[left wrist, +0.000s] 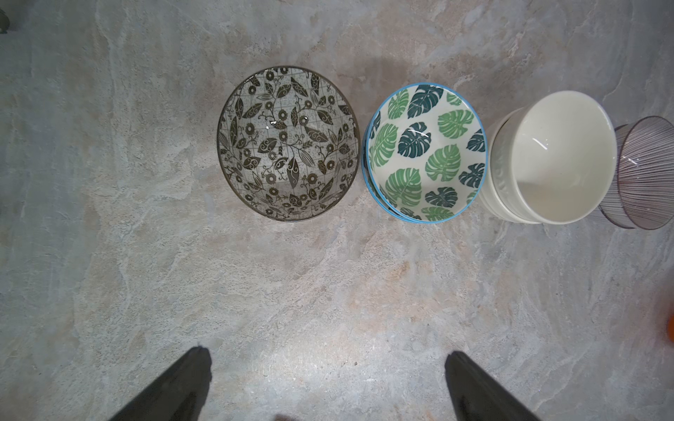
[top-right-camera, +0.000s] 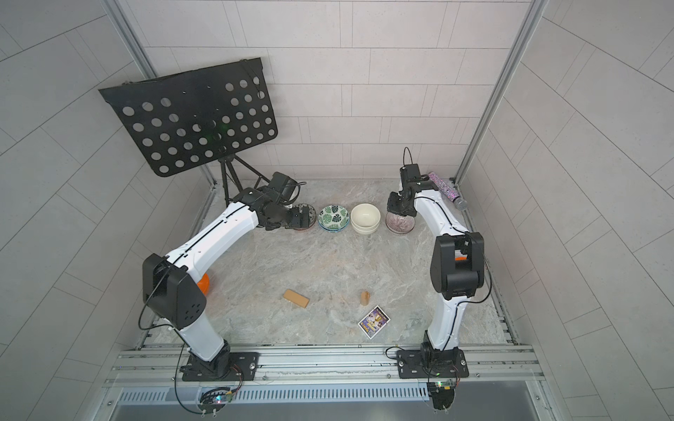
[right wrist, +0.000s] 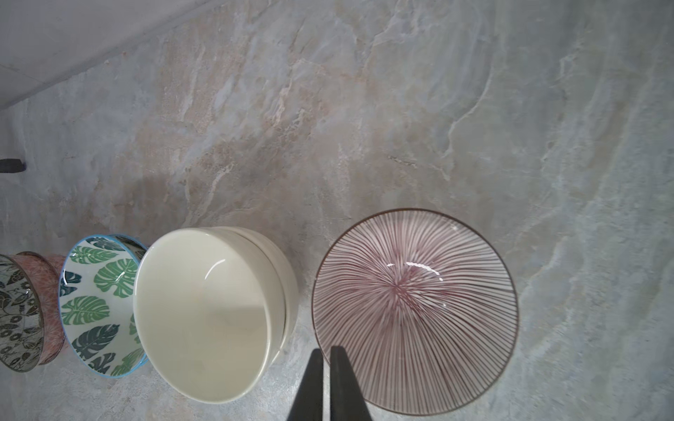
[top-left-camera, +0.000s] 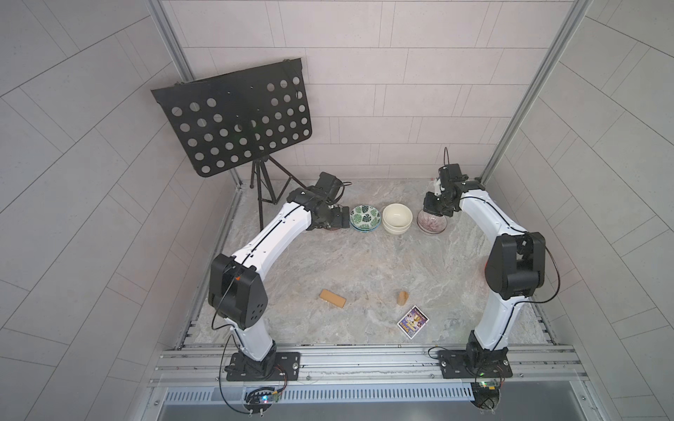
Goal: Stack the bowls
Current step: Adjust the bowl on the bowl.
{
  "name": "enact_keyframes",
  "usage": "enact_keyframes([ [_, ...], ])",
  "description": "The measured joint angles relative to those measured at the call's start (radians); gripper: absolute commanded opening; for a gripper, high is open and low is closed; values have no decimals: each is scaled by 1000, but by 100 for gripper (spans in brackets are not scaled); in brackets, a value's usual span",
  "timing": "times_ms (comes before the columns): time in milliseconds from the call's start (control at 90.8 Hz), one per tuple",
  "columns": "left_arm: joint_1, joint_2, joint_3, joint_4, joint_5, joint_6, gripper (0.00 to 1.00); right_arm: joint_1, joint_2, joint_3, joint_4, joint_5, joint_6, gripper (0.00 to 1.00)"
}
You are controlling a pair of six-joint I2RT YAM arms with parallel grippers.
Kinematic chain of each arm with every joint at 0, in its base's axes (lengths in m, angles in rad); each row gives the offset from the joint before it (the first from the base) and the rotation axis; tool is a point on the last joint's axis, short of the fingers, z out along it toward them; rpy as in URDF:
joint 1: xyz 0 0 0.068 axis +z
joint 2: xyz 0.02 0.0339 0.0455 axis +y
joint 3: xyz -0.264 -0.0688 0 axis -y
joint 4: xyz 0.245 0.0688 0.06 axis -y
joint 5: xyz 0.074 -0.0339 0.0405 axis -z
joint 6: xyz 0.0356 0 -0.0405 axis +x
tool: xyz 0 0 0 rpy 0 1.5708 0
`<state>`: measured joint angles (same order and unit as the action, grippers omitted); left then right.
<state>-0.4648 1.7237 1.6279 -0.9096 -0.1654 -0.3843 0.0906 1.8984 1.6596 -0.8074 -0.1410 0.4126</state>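
Observation:
Four kinds of bowls stand in a row at the back of the table. The black-white leaf bowl [left wrist: 288,144] sits nested in its twin, half hidden under my left gripper [top-right-camera: 302,218] in a top view. Beside it are two stacked green leaf bowls [top-left-camera: 364,217] and two stacked cream bowls [top-left-camera: 397,215]. My left gripper [left wrist: 328,357] hangs open over bare table beside the leaf bowl. My right gripper [right wrist: 327,351] is shut above the left rim of the purple-striped bowl [right wrist: 415,310], holding nothing. Orange bowls [top-right-camera: 204,282] peek out behind each arm.
Two tan wooden blocks [top-left-camera: 332,299] [top-left-camera: 402,297] and a picture card [top-left-camera: 413,321] lie near the front. A black music stand [top-left-camera: 233,116] rises at the back left. A glittery microphone [top-right-camera: 446,191] lies in the back right corner.

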Motion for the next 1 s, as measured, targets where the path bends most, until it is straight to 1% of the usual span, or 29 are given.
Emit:
enact_keyframes([
  [286, 3, 0, 0, 0, -11, 0, 100, 10, 63, 0, 19, -17, 14, 9],
  [1002, 11, 0, 0, 0, -16, 9, 100, 23, 117, 0, 53, -16, 14, 9],
])
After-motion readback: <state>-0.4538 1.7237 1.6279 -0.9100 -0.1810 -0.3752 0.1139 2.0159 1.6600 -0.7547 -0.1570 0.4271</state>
